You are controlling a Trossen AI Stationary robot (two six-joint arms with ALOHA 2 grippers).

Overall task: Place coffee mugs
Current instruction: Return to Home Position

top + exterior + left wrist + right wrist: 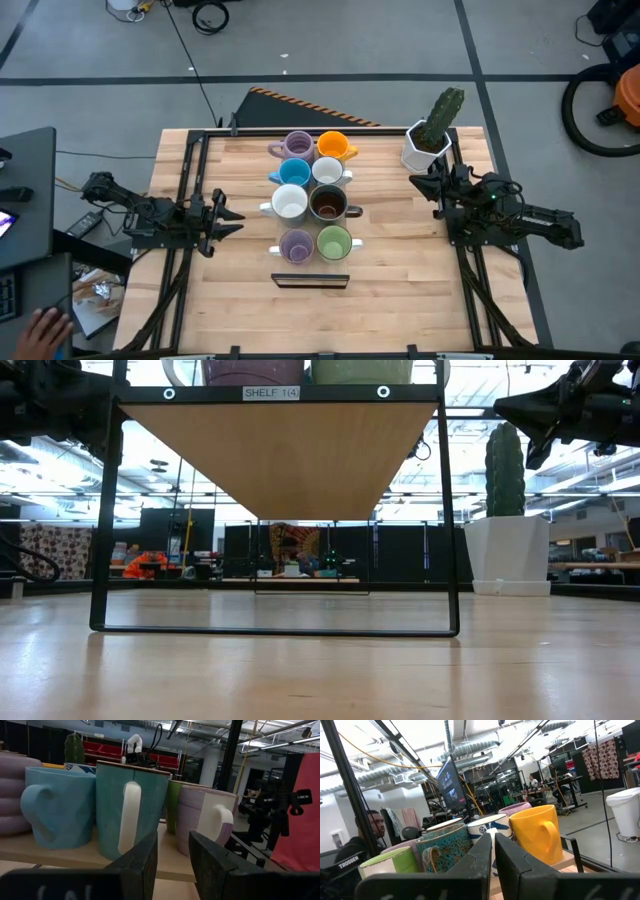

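Note:
Several coffee mugs stand upright in two columns on a wooden shelf board (pixel 310 262) at the table's middle: lilac (pixel 297 146), orange (pixel 333 147), blue (pixel 293 172), white (pixel 328 172), white (pixel 289 203), dark brown (pixel 328 205), lilac (pixel 296 245) and green (pixel 334 242). The board rests on a black frame (pixel 275 628). My left gripper (pixel 234 220) hovers left of the shelf, open with nothing between its fingers (pixel 172 865). My right gripper (pixel 416 181) hovers right of the shelf, shut on nothing (pixel 493 855). Both point level at the mugs.
A white pot with a green cactus (pixel 432 138) stands at the table's far right, close behind my right gripper. A striped board (pixel 300 105) lies beyond the far edge. A person's hand (pixel 45 330) shows at the near left, off the table. Bare wood lies in front of the shelf.

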